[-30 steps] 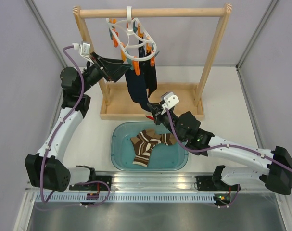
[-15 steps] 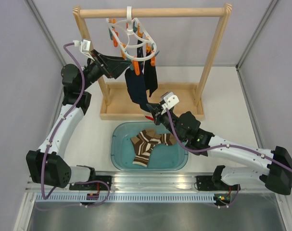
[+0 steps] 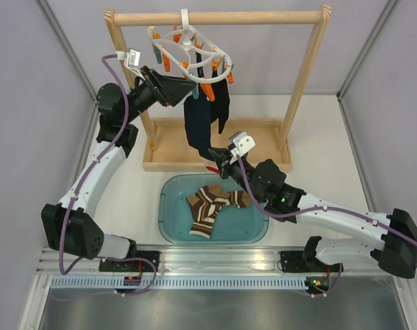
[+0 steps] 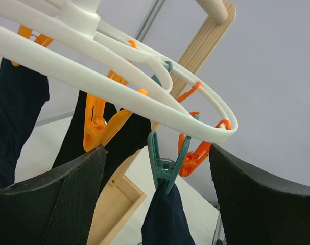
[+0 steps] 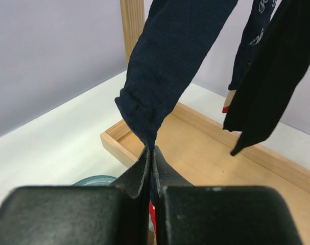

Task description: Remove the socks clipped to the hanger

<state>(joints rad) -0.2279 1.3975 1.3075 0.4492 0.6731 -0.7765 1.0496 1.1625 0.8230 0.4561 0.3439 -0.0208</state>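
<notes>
Left gripper (image 3: 192, 93) is raised to the hanger (image 3: 194, 42) with its jaws standing wide apart and nothing held. In the wrist view its two black pads (image 4: 57, 204) flank a teal peg (image 4: 165, 163) without touching it, and that peg bites the top edge of dark fabric. Orange pegs (image 4: 96, 127) dangle from the white ring on either side of it. The hanger hooks over the top bar of the wooden rail frame (image 3: 263, 17) and sits tilted, its ring lower on the right. From the top view a long navy sock (image 3: 196, 124) hangs from the ring just at the left gripper's tips and runs down and to the right to the right gripper (image 3: 214, 157). This gripper is closed tight on the sock's toe end, the fabric puckered where it enters the fingers (image 5: 139, 178), above the front edge of the frame's wooden base. Two more dark socks (image 5: 267, 76) hang just beside it, also clipped, one of them showing small light motifs and a red-and-tan toe. Below, near the arm bases, a teal basin (image 3: 164, 206) sits on the table with brown, tan and white striped socks (image 3: 208, 206) lying loose inside it.
</notes>
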